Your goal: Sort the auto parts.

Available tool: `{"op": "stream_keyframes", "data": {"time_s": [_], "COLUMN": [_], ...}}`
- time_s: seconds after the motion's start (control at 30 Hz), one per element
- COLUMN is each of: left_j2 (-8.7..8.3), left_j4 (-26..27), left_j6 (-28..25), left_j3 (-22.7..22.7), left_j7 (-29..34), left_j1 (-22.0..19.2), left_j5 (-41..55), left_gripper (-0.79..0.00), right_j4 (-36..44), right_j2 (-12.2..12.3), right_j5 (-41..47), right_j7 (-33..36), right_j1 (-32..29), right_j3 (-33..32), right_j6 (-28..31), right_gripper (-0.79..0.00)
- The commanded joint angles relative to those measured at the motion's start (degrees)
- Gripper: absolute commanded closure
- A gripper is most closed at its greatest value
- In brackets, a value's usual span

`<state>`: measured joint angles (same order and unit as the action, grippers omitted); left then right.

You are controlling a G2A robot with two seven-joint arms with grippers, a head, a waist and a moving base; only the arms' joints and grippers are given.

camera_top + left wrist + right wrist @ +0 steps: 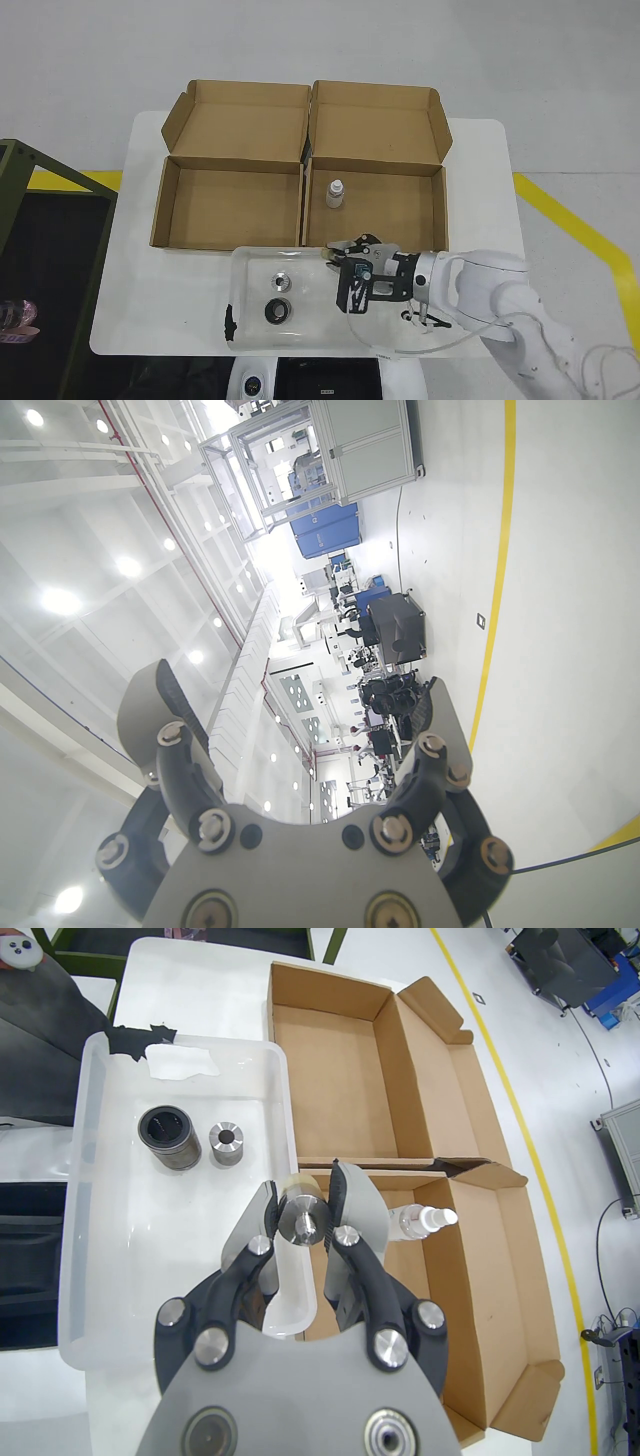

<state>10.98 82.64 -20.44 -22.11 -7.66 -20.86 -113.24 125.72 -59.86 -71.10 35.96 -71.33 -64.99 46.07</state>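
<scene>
Fingers of the right gripper (303,1183) hid the base of the spray bottle (420,1222) in the cardboard box (475,1278) beside the clear bin (82,1188), part of that bin's wall, and the far end of the metal part (303,1228) they clasped.

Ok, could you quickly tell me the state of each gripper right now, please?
Left gripper: open, holding nothing.
Right gripper: closed on a small metal cylinder.
</scene>
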Motion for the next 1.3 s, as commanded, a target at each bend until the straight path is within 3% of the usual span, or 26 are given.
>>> {"op": "stream_keyframes", "data": {"time_s": [0.0, 0.63, 1.27], "left_j2": [0.00, 0.00, 0.00], "left_j4": [0.00, 0.00, 0.00], "left_j6": [0.00, 0.00, 0.00], "left_j3": [0.00, 0.00, 0.00], "left_j7": [0.00, 0.00, 0.00], "left_j1": [0.00, 0.00, 0.00], "left_j5": [0.00, 0.00, 0.00], "left_gripper": [-0.785, -0.785, -0.785], "right_j4": [-0.76, -11.92, -24.29], "right_j2": [0.09, -0.02, -0.99], "right_j5": [0.97, 6.50, 7.90], "right_j7": [-1.01, -3.21, 5.53], "right_j1": [0.09, 6.70, 17.09], "right_j3": [-0.92, -1.27, 4.92], "right_j6": [-0.22, -1.33, -2.20], "right_gripper": [0.000, 0.000, 0.000]}}
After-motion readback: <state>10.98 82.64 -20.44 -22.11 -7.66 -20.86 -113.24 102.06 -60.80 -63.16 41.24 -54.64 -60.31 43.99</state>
